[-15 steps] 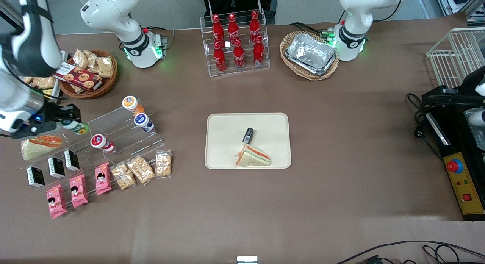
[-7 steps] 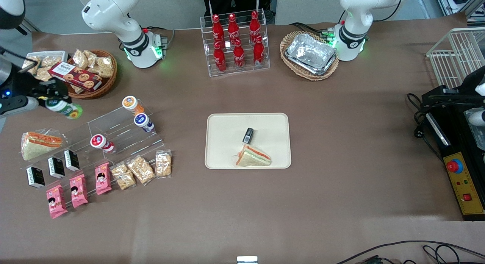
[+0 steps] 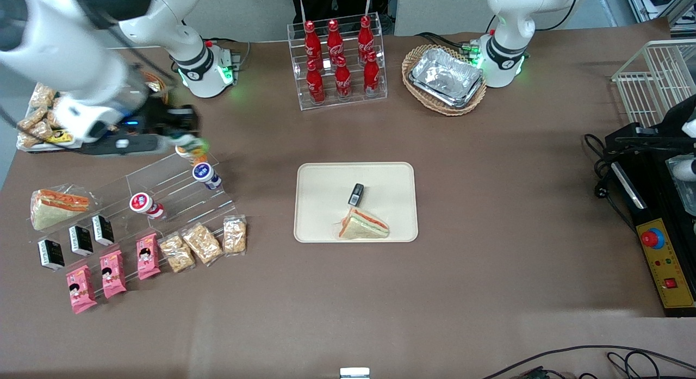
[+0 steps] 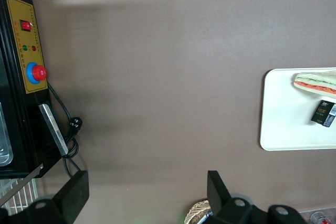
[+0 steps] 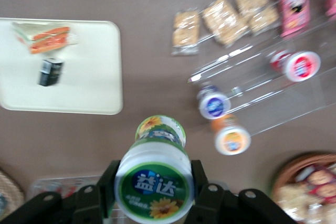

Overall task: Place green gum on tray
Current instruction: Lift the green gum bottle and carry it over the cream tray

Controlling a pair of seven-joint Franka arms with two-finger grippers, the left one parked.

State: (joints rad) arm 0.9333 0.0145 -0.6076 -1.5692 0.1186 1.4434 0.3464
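Note:
The green gum (image 3: 194, 144) is a small jar with a white-rimmed green lid (image 5: 154, 185) that bears a yellow flower. My right gripper (image 3: 188, 142) is shut on it, one black finger (image 5: 109, 181) on each side of the lid. It holds the jar in the air above the top step of the clear display stand (image 3: 163, 188), toward the working arm's end of the table. The cream tray (image 3: 321, 205) lies flat at the table's middle, well apart from the jar. It also appears in the right wrist view as the tray (image 5: 89, 82) and in the left wrist view as the tray (image 4: 286, 114).
On the tray lie a wrapped sandwich (image 3: 363, 225) and a small black pack (image 3: 356, 194). The stand holds a blue-lidded jar (image 3: 202, 172), a red-lidded jar (image 3: 141, 203) and an orange-lidded jar (image 5: 231, 141). Snack packs (image 3: 201, 243) lie nearer the camera. A cola rack (image 3: 337, 58) stands farther back.
My gripper has carried the green gum from the working arm's table edge toward the tray, and now it hangs over the stand's top step.

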